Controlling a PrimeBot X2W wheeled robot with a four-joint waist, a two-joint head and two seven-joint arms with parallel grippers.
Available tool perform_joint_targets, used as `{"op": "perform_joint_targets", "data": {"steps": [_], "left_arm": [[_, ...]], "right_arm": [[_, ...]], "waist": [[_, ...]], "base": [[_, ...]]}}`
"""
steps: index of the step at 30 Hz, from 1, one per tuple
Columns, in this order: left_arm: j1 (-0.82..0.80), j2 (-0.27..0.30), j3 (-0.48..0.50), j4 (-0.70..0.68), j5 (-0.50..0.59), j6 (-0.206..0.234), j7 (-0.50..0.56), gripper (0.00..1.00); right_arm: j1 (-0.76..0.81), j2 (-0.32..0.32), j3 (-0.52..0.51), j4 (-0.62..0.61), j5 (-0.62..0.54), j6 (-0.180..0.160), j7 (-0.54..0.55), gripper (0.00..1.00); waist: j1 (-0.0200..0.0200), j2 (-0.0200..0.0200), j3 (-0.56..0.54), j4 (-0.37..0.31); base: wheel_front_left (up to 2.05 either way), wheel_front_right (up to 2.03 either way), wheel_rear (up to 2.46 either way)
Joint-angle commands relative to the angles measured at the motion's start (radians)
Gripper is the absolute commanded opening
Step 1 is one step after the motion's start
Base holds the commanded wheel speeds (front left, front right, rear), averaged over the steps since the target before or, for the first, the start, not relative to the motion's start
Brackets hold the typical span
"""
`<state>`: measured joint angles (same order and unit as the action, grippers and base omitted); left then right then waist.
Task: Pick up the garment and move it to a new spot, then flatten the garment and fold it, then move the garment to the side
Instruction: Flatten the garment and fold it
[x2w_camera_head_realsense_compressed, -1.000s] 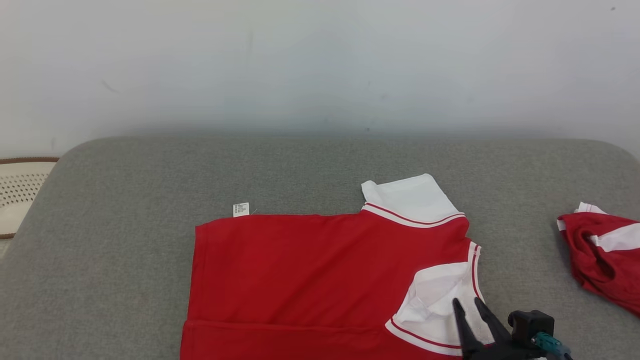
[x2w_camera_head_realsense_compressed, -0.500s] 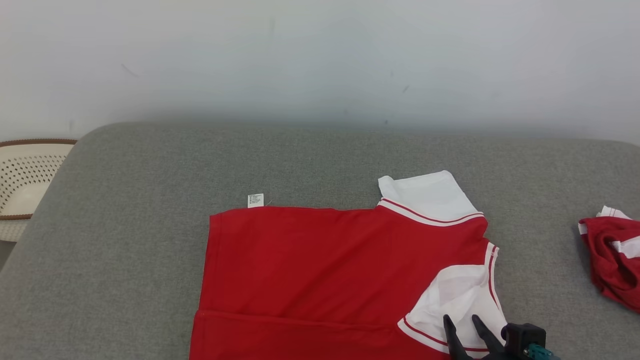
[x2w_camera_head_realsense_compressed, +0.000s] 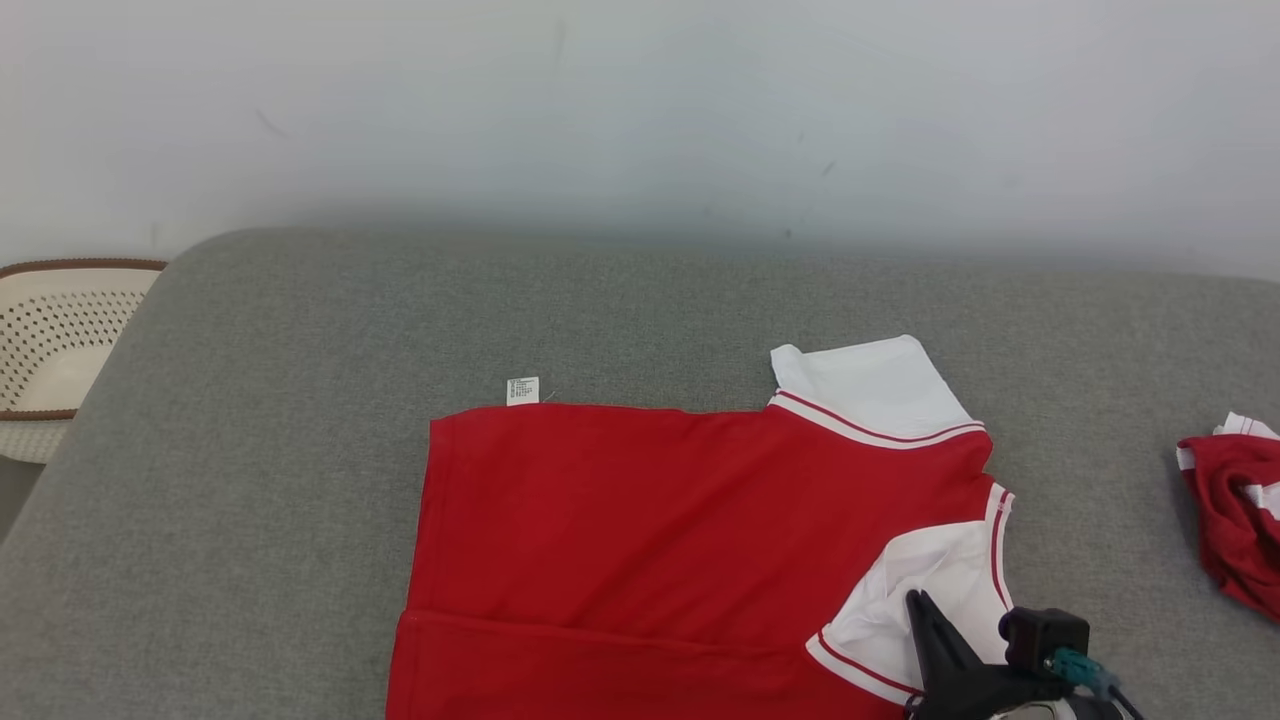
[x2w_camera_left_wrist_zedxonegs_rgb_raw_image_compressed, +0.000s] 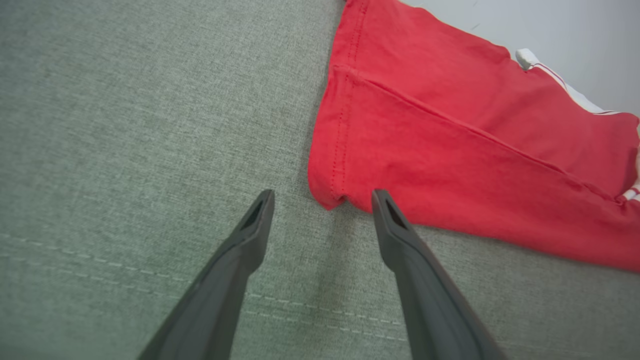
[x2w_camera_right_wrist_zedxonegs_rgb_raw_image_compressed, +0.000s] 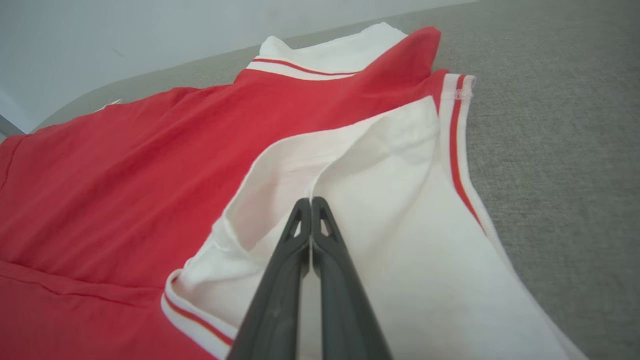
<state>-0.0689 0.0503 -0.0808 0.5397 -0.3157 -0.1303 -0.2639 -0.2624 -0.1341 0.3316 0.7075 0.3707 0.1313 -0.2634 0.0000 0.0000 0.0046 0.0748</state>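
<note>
Garment position: the red shirt (x2w_camera_head_realsense_compressed: 650, 520) lies flat on the grey padded surface (x2w_camera_head_realsense_compressed: 300, 400), right of centre in the head view, with its lower part running off the bottom edge. A fold line crosses the red body near that bottom edge. One white sleeve (x2w_camera_head_realsense_compressed: 870, 385) with red striped trim points toward the wall, and a second white sleeve (x2w_camera_head_realsense_compressed: 940, 590) lies at the shirt's near right side. A small white label (x2w_camera_head_realsense_compressed: 522, 390) projects from the far edge. The right gripper (x2w_camera_right_wrist_zedxonegs_rgb_raw_image_compressed: 311, 200) has its two fingers pressed together, with the tips on a crease in the second white sleeve; whether cloth is caught between them cannot be determined. The left gripper (x2w_camera_left_wrist_zedxonegs_rgb_raw_image_compressed: 323, 192) has its fingers wide apart, over the grey surface, at the hemmed corner of the red body. A white perforated basket (x2w_camera_head_realsense_compressed: 50, 340) stands beyond the surface's left end. A crumpled red-and-white garment (x2w_camera_head_realsense_compressed: 1235, 510) lies at the right edge, well apart from the shirt.
</note>
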Motion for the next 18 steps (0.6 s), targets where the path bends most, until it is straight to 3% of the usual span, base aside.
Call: {"op": "perform_joint_targets", "data": {"steps": [1, 10, 11, 12, 13, 18], "left_arm": [[-0.010, 0.001, -0.004, 0.003, -0.002, 0.000, 0.000, 1.00], [-0.026, 0.001, -0.027, 0.005, -0.010, 0.000, 0.000, 1.00], [-0.030, 0.001, -0.031, 0.006, -0.012, 0.000, 0.000, 1.00], [-0.034, 0.001, -0.038, 0.006, -0.013, 0.000, 0.000, 1.00], [-0.037, 0.001, -0.043, 0.007, -0.015, 0.000, 0.000, 1.00], [-0.049, 0.001, -0.054, 0.006, -0.020, 0.000, 0.000, 1.00]], "right_arm": [[-0.019, -0.001, 0.001, 0.003, 0.004, -0.001, 0.000, 0.00], [-0.097, 0.001, 0.019, 0.032, 0.004, -0.001, 0.000, 0.00], [-0.108, 0.003, 0.022, 0.039, 0.005, -0.001, 0.000, 0.04], [-0.116, 0.003, 0.021, 0.045, 0.008, -0.001, 0.000, 0.37], [-0.123, 0.004, 0.024, 0.056, 0.011, -0.001, 0.000, 1.00], [-0.151, 0.007, 0.036, 0.104, 0.011, -0.001, 0.000, 1.00]], "waist": [[0.0000, 0.0000, 0.004, 0.003], [0.0000, 0.0000, 0.027, 0.022], [0.0000, 0.0000, 0.031, 0.026], [0.0000, 0.0000, 0.035, 0.030], [0.0000, 0.0000, 0.037, 0.034], [0.0000, 0.0000, 0.047, 0.051]], "base": [[0.00, 0.00, 0.00], [0.00, 0.00, 0.00], [0.00, 0.00, 0.00], [0.00, 0.00, 0.00], [0.00, 0.00, 0.00], [0.00, 0.00, 0.00]]}}
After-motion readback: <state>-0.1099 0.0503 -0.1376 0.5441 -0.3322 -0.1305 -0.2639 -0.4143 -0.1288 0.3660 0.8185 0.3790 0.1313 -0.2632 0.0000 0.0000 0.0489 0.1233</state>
